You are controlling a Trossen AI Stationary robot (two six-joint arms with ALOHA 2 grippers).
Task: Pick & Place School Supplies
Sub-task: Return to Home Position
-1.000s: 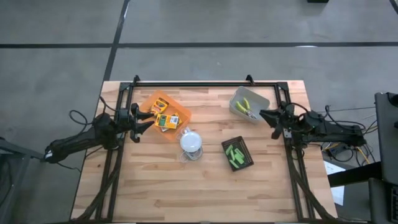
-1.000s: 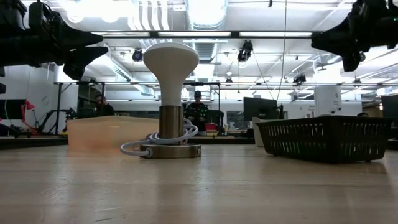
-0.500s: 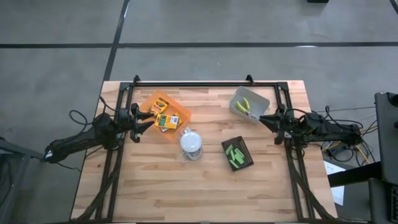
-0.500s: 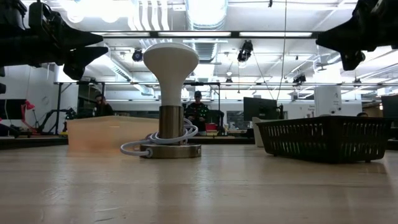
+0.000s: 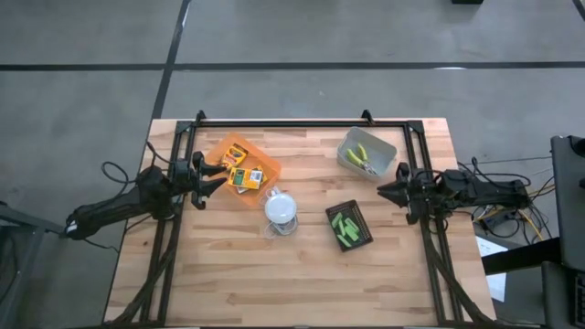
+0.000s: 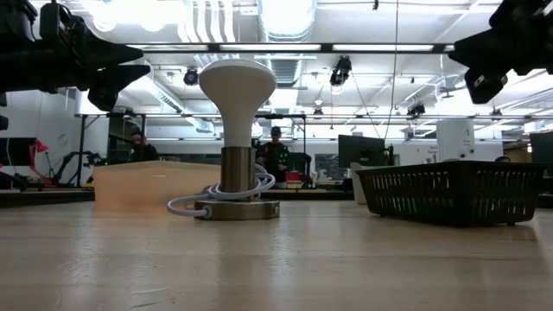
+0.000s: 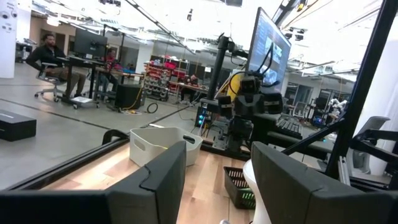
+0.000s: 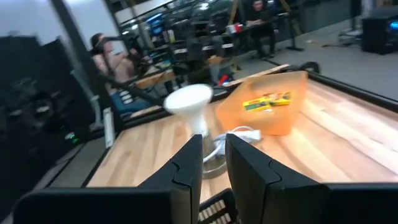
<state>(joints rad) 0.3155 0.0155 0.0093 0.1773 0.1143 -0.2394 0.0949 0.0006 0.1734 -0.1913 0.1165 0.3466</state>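
Right gripper (image 5: pixel 382 190) slid btwn grey bin (image 5: pixel 385 147), black tray (image 5: pixel 362 213).

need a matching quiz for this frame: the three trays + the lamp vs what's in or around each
Things:
1. orange tray
2. grey tray
3. black tray
4. white domed lamp

States:
A. holds green chunks
B. stands between the orange and black trays
C. holds yellow-and-green printed boxes
D. holds yellow-green handled implements

Pairs: 1-C, 2-D, 3-A, 4-B.

Left tool hangs by the orange tray, right tool near the grey tray, both empty.
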